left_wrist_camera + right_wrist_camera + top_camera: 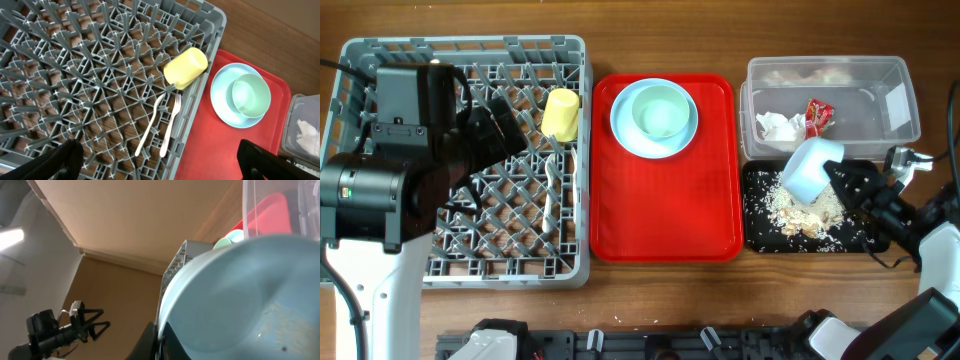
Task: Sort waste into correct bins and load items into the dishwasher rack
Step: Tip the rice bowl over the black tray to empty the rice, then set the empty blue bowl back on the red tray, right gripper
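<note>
We take the large red plastic serving tray as our landmark. On its far end sits a round pale blue plate, with a small pale green bowl resting on it.

Touching the tray's left edge is the large square grey plastic dishwasher rack. A yellow plastic cup lies on its side inside the rack, just beside the tray's far-left corner. A white plastic spoon and a white plastic fork lie side by side on the lattice floor, close to the rack wall that faces the tray.

The left gripper hangs over the rack, well to the tray's left. Its fingers are spread wide and hold nothing.

Just right of the tray's far end stands a clear rectangular plastic tub. It holds a crumpled white paper napkin and a small red shiny wrapper. Just right of the tray's near end lies a shallow black rectangular tray, strewn with whitish-beige crumbly food scraps.

The right gripper is over that black tray, holding a small pale blue bowl tilted above the scraps. The bowl fills the lower right of the right wrist view, and at its rim we see the fingertips of the grip itself. It appears to be closed on the bowl's rim.
</note>
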Robot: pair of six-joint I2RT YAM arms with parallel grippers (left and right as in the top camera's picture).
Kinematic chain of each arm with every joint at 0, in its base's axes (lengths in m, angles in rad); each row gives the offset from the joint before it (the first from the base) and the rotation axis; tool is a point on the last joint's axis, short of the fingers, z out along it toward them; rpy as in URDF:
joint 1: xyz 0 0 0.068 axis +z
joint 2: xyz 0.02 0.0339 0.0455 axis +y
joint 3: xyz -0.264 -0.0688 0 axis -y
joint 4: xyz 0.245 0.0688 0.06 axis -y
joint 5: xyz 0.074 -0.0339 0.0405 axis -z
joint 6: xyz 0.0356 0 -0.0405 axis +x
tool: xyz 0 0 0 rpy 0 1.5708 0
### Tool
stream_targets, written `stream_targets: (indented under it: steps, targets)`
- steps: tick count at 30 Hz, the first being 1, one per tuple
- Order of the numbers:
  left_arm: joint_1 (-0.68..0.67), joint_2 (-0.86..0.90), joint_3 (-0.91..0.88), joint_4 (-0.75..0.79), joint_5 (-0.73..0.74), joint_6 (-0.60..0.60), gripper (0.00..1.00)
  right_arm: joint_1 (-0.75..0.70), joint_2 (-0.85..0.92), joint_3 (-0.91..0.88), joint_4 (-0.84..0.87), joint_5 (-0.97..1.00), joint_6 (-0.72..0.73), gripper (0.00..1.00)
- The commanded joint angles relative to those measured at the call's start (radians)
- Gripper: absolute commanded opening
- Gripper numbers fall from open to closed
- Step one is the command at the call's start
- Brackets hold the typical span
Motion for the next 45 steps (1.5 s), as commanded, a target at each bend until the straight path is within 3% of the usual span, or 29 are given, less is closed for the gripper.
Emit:
stream_targets:
  steps: [1, 11, 16, 21, 25, 29, 33, 38, 40, 42, 45]
  targets:
    - [-0.003, -0.01, -0.001, 0.003, 0.005, -0.01, 1.0, -0.005, -0.014, -0.001, 0.01, -0.063, 0.023, 0.04]
    - [-0.003, -0.01, -0.001, 0.003, 0.005, -0.01, 1.0, -0.005, -0.014, -0.001, 0.013, -0.064, 0.092, 0.04]
    - [-0.003, -0.01, -0.001, 0.003, 0.005, -0.01, 1.0, -0.005, -0.014, -0.001, 0.069, -0.064, 0.201, 0.05]
    - [-0.003, -0.01, -0.001, 0.003, 0.005, -0.01, 1.0, -0.005, -0.014, -0.001, 0.115, -0.063, 0.172, 0.04]
    - [-0.003, -0.01, -0.001, 0.003, 0.005, -0.01, 1.0, -0.004, -0.02, -0.001, 0.103, -0.064, 0.339, 0.04]
    - [-0.003, -0.01, -0.001, 0.003, 0.005, -0.01, 1.0, -0.004, -0.024, -0.001, 0.098, -0.061, 0.252, 0.04]
    - [-0.003, -0.01, -0.001, 0.003, 0.005, -0.01, 1.0, -0.004, -0.024, -0.001, 0.093, -0.06, 0.286, 0.04]
    - [-0.003, -0.01, -0.001, 0.003, 0.005, -0.01, 1.0, 0.011, -0.056, 0.041, 0.176, -0.056, 0.462, 0.05]
    - [-0.003, -0.01, -0.001, 0.003, 0.005, -0.01, 1.0, 0.062, -0.131, 0.104, 0.212, 0.069, 0.552, 0.04]
    - [-0.003, -0.01, -0.001, 0.003, 0.005, -0.01, 1.0, 0.213, -0.254, 0.18, 0.222, 0.37, 0.617, 0.04]
    - [-0.003, -0.01, -0.001, 0.003, 0.005, -0.01, 1.0, 0.636, -0.373, 0.195, 0.168, 0.89, 0.621, 0.05]
